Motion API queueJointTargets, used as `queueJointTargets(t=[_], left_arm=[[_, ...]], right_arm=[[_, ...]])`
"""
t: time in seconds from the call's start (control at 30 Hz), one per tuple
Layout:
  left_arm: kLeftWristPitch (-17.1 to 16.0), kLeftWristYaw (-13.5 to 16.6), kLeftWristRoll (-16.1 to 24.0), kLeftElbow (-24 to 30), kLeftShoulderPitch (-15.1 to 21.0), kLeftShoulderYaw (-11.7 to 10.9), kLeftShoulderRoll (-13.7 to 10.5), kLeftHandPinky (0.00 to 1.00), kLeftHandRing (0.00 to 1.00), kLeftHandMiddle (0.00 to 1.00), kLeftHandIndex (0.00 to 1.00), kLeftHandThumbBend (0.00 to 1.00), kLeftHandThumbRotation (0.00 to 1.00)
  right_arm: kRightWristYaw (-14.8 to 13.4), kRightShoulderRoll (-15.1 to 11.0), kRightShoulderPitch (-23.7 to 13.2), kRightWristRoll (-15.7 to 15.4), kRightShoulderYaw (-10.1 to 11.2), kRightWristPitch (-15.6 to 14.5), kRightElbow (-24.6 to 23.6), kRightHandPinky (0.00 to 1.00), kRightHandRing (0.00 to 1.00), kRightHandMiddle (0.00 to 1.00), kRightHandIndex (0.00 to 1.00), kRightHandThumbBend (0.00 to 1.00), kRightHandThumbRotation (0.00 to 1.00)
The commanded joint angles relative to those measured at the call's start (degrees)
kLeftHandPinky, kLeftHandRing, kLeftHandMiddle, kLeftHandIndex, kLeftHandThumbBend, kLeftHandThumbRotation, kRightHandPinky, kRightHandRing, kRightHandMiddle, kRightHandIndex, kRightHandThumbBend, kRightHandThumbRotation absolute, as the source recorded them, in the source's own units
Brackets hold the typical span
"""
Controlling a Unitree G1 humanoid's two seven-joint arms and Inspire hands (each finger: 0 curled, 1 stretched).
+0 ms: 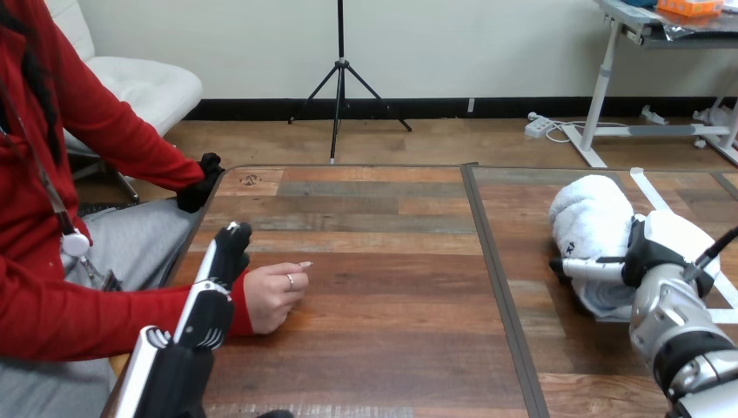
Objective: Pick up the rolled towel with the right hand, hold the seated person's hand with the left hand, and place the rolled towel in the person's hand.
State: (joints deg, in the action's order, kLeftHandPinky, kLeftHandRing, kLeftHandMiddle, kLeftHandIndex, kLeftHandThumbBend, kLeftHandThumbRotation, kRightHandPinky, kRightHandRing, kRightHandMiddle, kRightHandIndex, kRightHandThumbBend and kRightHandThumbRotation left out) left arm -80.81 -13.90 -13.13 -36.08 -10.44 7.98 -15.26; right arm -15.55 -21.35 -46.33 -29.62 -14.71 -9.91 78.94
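The rolled white towel (592, 213) lies on the table at the far right. My right hand (654, 251) is on the towel's right end, with one digit laid across its near side and pressing into the cloth; the other fingers are hidden behind the roll. The person's hand (274, 296) rests on the table at the left as a loose fist with one finger pointing right. My left hand (218, 283) hovers above the person's forearm, fingers straight and pointing away from me, not touching the red sleeve.
A dark seam (496, 287) runs front to back between the two table boards. White tape marks (648, 187) lie on the right board by the towel. The person's other hand, in a black glove (202, 185), sits off the table's far left corner.
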Motion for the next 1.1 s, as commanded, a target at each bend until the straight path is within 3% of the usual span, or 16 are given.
queueJointTargets(t=[0.0, 0.13, 0.27, 0.5, 0.77, 1.07], left_arm=[[0.24, -1.06, -2.86, 5.02, 0.44, 1.49, -1.93, 0.98, 1.00, 1.00, 1.00, 1.00, 0.60], [0.76, -2.33, -6.00, 6.06, 0.04, 3.06, -2.46, 0.99, 1.00, 1.00, 1.00, 1.00, 0.57], [0.98, -2.73, -6.13, 7.17, -0.59, 2.22, -2.44, 1.00, 1.00, 1.00, 1.00, 1.00, 0.55], [1.50, -3.99, -7.74, 8.21, -0.80, 2.38, -2.55, 1.00, 1.00, 1.00, 1.00, 1.00, 0.54], [1.35, -5.72, -9.42, 8.12, 0.05, 2.57, -2.56, 1.00, 1.00, 1.00, 1.00, 1.00, 0.55], [1.02, -9.02, -11.87, 6.66, 1.70, 2.71, -2.65, 1.00, 1.00, 1.00, 1.00, 1.00, 0.55]], right_arm=[[0.02, 2.10, 3.48, 3.08, 3.01, 2.89, -0.10, 0.36, 0.54, 0.68, 0.77, 0.89, 0.20], [-1.07, 2.17, 4.24, 5.22, 5.09, 4.47, -0.15, 0.35, 0.49, 0.59, 0.70, 0.84, 0.06], [-1.84, 2.23, 5.24, 5.92, 5.65, 5.58, -0.16, 0.37, 0.48, 0.56, 0.65, 0.81, 0.03], [-1.56, 2.19, 6.22, 5.85, 5.60, 7.58, -0.23, 0.42, 0.52, 0.57, 0.55, 0.81, 0.00], [-0.97, 2.59, 6.23, 5.66, 5.48, 7.37, -0.31, 0.43, 0.54, 0.58, 0.53, 0.77, 0.00], [-0.96, 3.00, 6.39, 6.64, 6.34, 8.36, -0.56, 0.31, 0.40, 0.45, 0.43, 0.71, 0.00]])
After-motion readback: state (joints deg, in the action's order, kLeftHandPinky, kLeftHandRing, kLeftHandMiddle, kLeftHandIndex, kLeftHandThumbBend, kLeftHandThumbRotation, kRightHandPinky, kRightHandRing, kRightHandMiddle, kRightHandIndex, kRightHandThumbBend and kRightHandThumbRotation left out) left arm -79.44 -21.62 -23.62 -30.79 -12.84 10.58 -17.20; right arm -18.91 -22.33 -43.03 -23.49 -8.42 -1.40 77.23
